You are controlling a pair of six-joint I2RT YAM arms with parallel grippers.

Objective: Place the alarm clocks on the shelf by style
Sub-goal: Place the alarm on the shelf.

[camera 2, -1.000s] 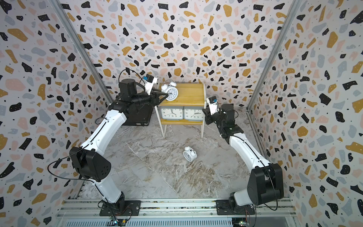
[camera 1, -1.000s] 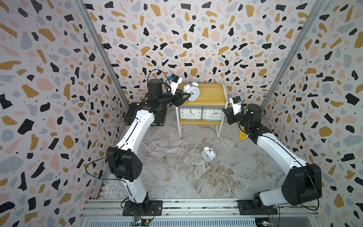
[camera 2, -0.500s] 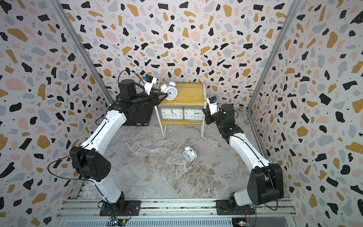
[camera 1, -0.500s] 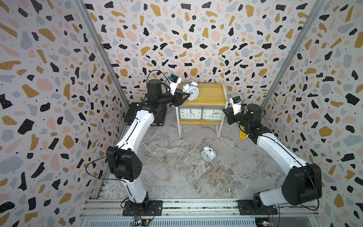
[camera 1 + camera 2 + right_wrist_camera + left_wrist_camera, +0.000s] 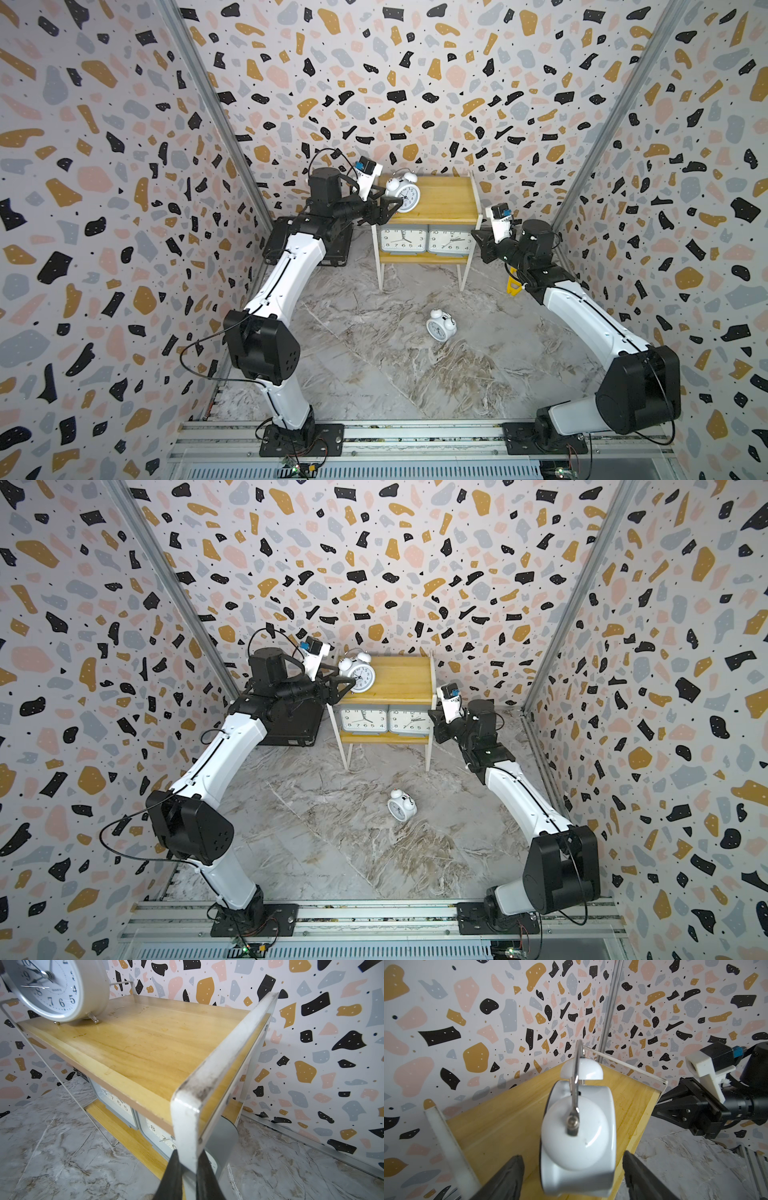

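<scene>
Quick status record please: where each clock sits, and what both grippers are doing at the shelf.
top tier: round twin-bell clock, upright, at the end of the shelf nearest the left arm
lower tier: left grey clock and right grey clock, side by side, faces forward
off shelf: second twin-bell clock, standing upright on the floor
left gripper: jaws open either side of the top-tier clock, gaps visible
right gripper: jaws shut on the shelf's white frame corner
not yet done: second twin-bell clock to top tier
</scene>
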